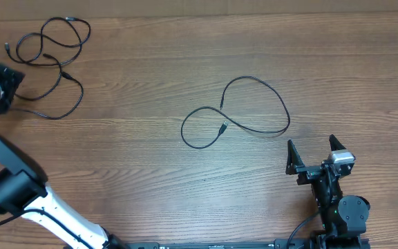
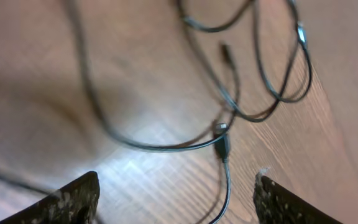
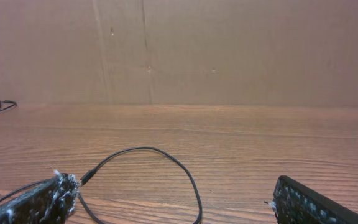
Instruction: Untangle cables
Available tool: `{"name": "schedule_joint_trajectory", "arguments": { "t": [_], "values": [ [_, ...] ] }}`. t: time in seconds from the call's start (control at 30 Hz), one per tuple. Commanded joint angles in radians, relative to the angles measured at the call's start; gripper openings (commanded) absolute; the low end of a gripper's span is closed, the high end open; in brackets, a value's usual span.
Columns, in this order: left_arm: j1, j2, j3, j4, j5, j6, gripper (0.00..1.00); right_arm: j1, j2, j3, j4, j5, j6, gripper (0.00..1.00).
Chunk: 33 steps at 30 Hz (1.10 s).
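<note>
Patience: left end effector (image 2: pixel 179 205), spread open over the tangled cables (image 2: pixel 166 147), should pinch one beside its plug (image 2: pixel 221 132) and drag outward; right end effector (image 1: pixel 311 140) gapes too.

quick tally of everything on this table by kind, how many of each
thin black cables: 3 (a lone looped cable mid-table, seemingly two in the tangled cluster far left)
two-finger robot grippers: 2 (left gripper and right gripper, both open)
total: 5
</note>
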Motion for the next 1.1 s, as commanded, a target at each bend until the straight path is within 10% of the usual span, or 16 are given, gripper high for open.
{"name": "schedule_joint_trajectory", "arguments": {
  "t": [0.0,0.3,0.5,1.07],
  "values": [
    [-0.087,-0.023,0.023,0.006,-0.135,0.146,0.77,0.005,-0.007,-0.01,0.003,-0.002,-0.001,1.0],
    [-0.253,0.093,0.01,0.129,-0.398,0.205,0.59,0.005,-0.007,-0.01,0.003,-0.002,-0.001,1.0],
    [-0.238,0.155,0.01,0.192,-0.43,0.139,0.04,0.005,-0.007,-0.01,0.003,-0.002,-0.001,1.0],
    [-0.21,0.254,0.01,0.175,-0.415,0.16,0.04,0.005,-0.007,-0.01,0.003,-0.002,-0.001,1.0]
  ]
}}
